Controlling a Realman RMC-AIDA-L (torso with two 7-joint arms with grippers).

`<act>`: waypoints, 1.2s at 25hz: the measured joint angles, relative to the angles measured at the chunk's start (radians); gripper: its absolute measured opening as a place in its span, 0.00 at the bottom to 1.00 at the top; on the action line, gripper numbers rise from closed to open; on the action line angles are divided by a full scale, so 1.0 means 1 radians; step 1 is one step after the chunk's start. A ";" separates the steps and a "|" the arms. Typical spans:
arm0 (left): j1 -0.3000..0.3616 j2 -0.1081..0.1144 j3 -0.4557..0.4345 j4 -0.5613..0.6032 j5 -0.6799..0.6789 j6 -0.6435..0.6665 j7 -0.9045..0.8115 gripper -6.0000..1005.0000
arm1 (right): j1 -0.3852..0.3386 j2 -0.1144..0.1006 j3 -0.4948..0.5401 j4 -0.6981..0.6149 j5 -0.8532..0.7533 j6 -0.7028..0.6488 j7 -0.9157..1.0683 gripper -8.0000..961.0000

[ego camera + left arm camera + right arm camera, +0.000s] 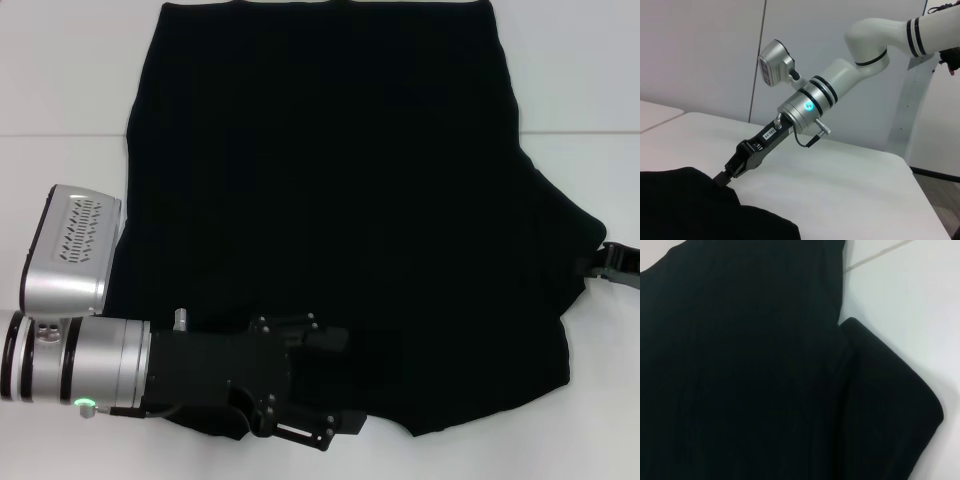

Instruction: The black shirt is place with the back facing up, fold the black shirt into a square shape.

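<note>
One gripper is on the black shirt, spread flat on the white table. Left gripper sits over the near hem, jaws open. Right gripper looks pinched on the sleeve tip. Fabric's soft and floppy, so edges and corners are the best grab spots.

No text, label or number can be read anywhere.

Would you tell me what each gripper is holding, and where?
The right gripper pinches the black shirt at its right sleeve edge. The left gripper lies over the near hem; it holds nothing.
</note>
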 joint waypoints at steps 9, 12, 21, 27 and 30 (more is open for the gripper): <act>0.002 -0.003 0.000 -0.003 0.000 0.000 0.000 0.95 | -0.017 -0.003 0.019 -0.010 0.006 0.011 -0.018 0.01; 0.002 -0.004 0.000 -0.003 -0.002 0.004 0.000 0.95 | -0.029 -0.011 0.054 -0.014 0.009 0.013 -0.033 0.01; 0.003 -0.008 0.000 -0.005 -0.006 0.010 -0.015 0.95 | -0.066 -0.018 0.184 -0.040 0.009 0.008 -0.095 0.01; 0.003 -0.008 0.000 -0.005 -0.006 0.011 -0.018 0.95 | -0.071 -0.018 0.209 -0.040 0.009 0.006 -0.122 0.01; 0.003 -0.008 0.000 -0.005 -0.006 0.011 -0.018 0.94 | -0.072 -0.015 0.210 -0.040 0.009 0.010 -0.129 0.01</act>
